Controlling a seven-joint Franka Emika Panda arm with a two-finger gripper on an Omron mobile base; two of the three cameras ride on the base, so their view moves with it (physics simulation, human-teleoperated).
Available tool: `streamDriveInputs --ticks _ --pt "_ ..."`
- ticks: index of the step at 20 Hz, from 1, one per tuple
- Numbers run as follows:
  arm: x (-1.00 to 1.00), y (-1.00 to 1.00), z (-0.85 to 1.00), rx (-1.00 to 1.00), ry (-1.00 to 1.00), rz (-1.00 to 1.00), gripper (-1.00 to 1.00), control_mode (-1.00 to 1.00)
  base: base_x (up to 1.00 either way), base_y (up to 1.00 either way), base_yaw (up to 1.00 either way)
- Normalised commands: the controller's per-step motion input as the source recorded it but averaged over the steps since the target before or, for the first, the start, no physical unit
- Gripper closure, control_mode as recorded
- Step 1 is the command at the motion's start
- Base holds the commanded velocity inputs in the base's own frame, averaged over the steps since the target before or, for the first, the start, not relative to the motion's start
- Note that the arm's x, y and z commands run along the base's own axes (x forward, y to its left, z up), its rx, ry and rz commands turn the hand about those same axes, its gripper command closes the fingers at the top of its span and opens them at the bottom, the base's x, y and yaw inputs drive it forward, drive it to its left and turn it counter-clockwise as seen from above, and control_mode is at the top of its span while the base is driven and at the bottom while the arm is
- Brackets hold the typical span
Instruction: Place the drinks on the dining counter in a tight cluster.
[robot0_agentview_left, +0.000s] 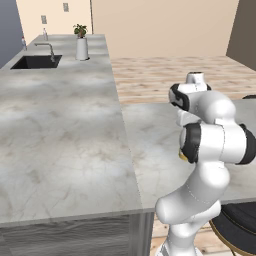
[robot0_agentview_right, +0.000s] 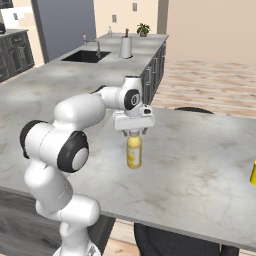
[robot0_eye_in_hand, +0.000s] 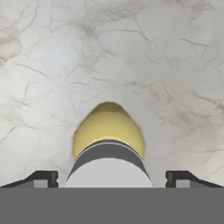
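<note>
You see the gripper (robot0_agentview_right: 133, 134) directly above the upright yellow bottle (robot0_agentview_right: 133, 152) on the dining counter (robot0_agentview_right: 200, 165), jaws spread clear of its cap.

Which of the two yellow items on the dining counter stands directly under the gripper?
The yellow bottle, upright mid-counter beneath the open gripper. The other yellow thing sits far off at the picture's right edge, mostly cut off.

Bottle (robot0_agentview_right: 133, 152) upright on dining counter (robot0_agentview_right: 200, 165), directly under gripper (robot0_agentview_right: 133, 133).
</note>
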Motion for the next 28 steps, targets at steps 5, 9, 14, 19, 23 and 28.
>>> streamDriveInputs --ticks 5,9,14,19,23,28 --pt "-0.31 0.00 0.41 0.00 -0.06 0.00 -1.00 -1.00 0.00 0.00 0.00" --pt "-0.68 0.05 0.53 0.00 -0.05 0.00 -1.00 -1.00 0.00 0.00 0.00" --pt "-0.81 0.20 0.51 0.00 0.00 -0.02 -1.00 -1.00 0.00 0.00 0.00" --pt "-0.64 0.33 0.08 0.01 0.00 -0.12 -1.00 -1.00 0.00 0.00 0.00" --pt "-0.54 0.44 0.00 0.04 0.00 -0.16 -1.00 -1.00 0.00 0.00 0.00" --pt "-0.50 0.38 0.00 0.07 -0.02 -0.15 -1.00 -1.00 0.00 0.00 0.00"
